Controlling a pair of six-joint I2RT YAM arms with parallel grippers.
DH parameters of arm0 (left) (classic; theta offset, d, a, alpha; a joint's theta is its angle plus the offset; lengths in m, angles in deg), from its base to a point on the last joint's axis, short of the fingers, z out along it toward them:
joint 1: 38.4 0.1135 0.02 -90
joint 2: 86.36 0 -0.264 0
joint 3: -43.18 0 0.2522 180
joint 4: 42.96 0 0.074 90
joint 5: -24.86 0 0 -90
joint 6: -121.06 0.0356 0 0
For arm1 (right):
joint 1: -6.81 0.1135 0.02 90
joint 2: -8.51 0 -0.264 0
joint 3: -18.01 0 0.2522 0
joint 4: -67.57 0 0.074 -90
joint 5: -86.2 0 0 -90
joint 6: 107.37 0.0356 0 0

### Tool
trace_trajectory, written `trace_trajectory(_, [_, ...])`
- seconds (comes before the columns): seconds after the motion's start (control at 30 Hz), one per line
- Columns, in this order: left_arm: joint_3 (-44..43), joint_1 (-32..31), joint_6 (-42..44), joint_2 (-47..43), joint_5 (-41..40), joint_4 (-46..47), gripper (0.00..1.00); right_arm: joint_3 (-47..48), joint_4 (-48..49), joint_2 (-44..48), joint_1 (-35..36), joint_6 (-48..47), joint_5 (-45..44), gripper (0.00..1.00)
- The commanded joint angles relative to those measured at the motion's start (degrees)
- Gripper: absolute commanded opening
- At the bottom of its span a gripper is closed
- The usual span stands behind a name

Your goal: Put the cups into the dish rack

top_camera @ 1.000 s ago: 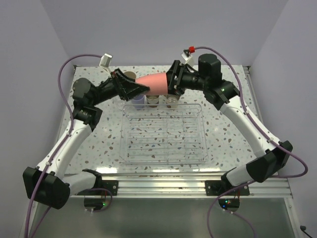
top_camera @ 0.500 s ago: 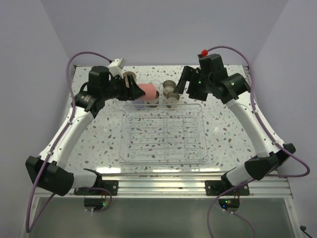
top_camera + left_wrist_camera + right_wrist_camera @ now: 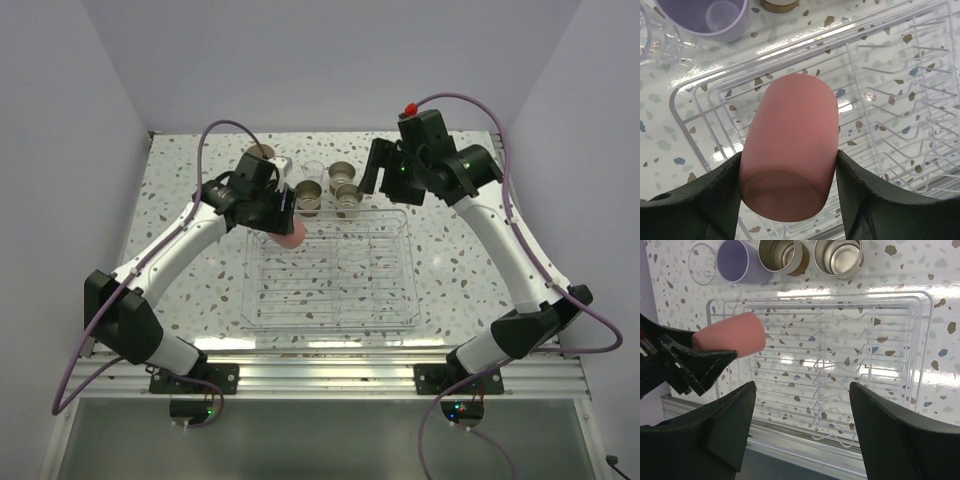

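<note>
Pinching smooth matte coral-pink cup point(image 3: 789, 135), left gripper point(image 3: 788, 197) over ribbed clear rack point(image 3: 890, 365), right gripper point(image 3: 802, 405) spread.

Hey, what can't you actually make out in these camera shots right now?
- Whether the pink cup touches the dish rack: left wrist, the cup's body covers the contact.
- Lavender cup: top view, covered by the left gripper.
- Tan-based cup: left wrist, cut off by top edge.

The left claw point(image 3: 279, 213) holds a cup point(image 3: 291, 235) above the dish rack's point(image 3: 330, 319) far-left corner; other cups point(image 3: 346, 196) stand behind it.
</note>
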Motion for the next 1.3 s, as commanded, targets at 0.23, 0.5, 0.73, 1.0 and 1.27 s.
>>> trace_trajectory(0.23, [4.96, -0.95, 0.45, 4.37, -11.30, 4.52, 0.00, 0.15, 0.88, -0.93, 0.06, -2.39, 0.18, 0.79])
trace_trajectory(0.5, [4.00, -1.39, 0.97, 7.97, -15.27, 4.34, 0.09, 1.82, 0.18, -3.75, 0.06, -3.36, 0.26, 0.79])
trace_trajectory(0.73, [3.38, -1.75, 0.89, 9.29, -15.71, 5.22, 0.69, 4.02, -0.08, -7.52, 0.06, -4.67, 0.44, 0.79])
trace_trajectory(1.0, [-3.02, -1.66, 0.54, 8.95, -15.98, 2.06, 0.96, 10.08, -1.40, -14.63, -0.03, -7.13, -2.10, 0.79])
trace_trajectory(1.27, [-15.50, -0.69, -1.13, 5.43, -14.13, -3.56, 1.00, 18.96, -3.95, -24.40, -3.45, -7.93, -4.93, 0.78])
